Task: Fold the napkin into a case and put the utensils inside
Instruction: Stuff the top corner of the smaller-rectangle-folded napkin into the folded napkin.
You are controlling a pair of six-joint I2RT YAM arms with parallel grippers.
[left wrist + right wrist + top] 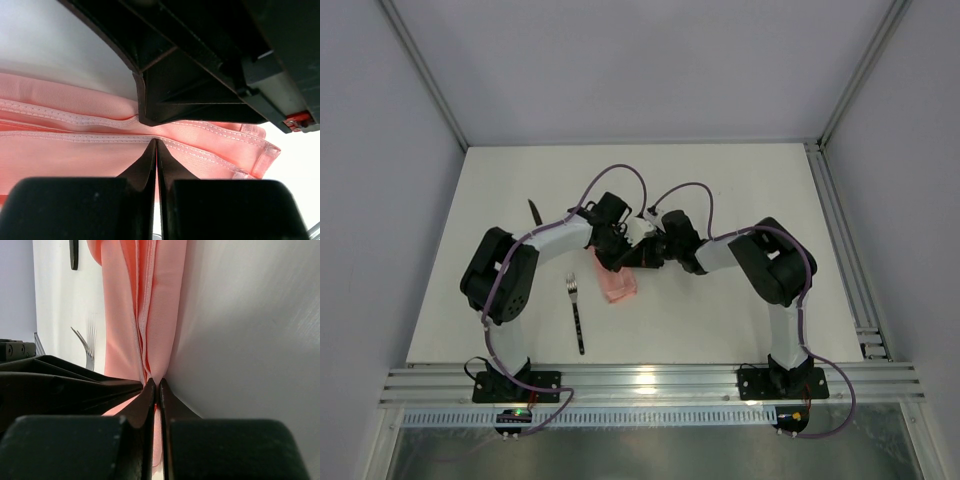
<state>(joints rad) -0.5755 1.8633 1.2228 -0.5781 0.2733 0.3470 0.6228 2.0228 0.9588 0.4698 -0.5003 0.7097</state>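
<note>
The pale-pink napkin lies folded into a narrow strip at mid-table, with stitched hems showing in the left wrist view. My left gripper is shut on a hem fold. My right gripper meets it from the right and is shut on the napkin's edge; the cloth stretches away from its tips. The fork lies on the table left of the napkin, tines pointing away. The black knife lies further back on the left. No finished case shows.
Both arms arch in from the near edge and their wrists almost touch above the napkin. The right gripper's black body fills the top of the left wrist view. Metal frame rails run along the right and near edges of the white table.
</note>
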